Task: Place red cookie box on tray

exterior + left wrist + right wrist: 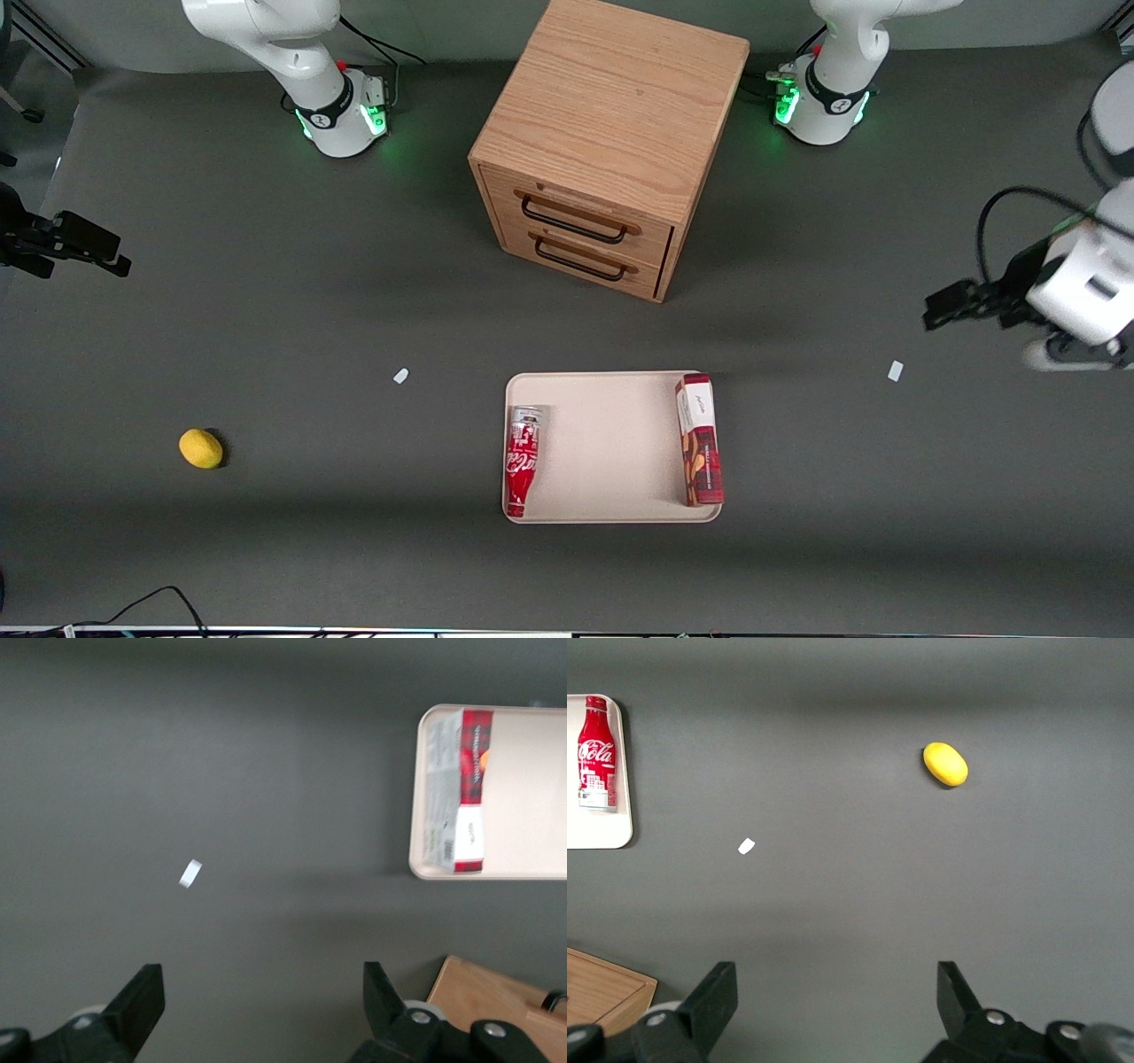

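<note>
The red cookie box stands on its long narrow side on the pale beige tray, along the tray's edge toward the working arm's end, with its white end panel pointing to the drawer cabinet. In the left wrist view the box rests just inside the tray's rim. My left gripper hangs open over bare table well off toward the working arm's end, apart from the tray. Nothing sits between its fingers; the gripper looks down on grey mat.
A red Coca-Cola bottle lies on the tray's edge toward the parked arm. A wooden two-drawer cabinet stands farther from the front camera. A yellow lemon lies toward the parked arm's end. Small white tape pieces mark the mat.
</note>
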Motion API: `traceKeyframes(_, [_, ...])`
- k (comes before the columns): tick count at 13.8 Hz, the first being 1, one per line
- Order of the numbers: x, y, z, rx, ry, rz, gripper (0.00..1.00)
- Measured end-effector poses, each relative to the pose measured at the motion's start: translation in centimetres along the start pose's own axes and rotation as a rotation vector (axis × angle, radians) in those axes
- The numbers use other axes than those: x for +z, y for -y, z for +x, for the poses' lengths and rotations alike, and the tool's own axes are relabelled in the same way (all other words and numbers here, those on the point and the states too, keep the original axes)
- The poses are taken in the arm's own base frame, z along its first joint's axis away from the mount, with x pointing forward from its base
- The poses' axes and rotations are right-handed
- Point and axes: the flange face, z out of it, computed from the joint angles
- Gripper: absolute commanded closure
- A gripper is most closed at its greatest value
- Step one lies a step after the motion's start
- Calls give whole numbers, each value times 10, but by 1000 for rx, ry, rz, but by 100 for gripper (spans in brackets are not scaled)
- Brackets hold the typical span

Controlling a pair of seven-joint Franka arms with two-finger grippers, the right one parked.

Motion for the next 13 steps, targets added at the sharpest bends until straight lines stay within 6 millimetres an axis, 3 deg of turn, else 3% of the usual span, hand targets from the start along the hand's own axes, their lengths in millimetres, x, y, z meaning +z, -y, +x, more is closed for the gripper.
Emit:
traceKeyframes(3, [-32,7,-41,2,7,19,0])
traceKeyframes(7, [-70,6,-74,9,-15,35,0])
traceKeyframes(9, [-75,10,-80,21,-17,39,0])
traceKeyframes(13, [-68,19,-80,36,0,62,0])
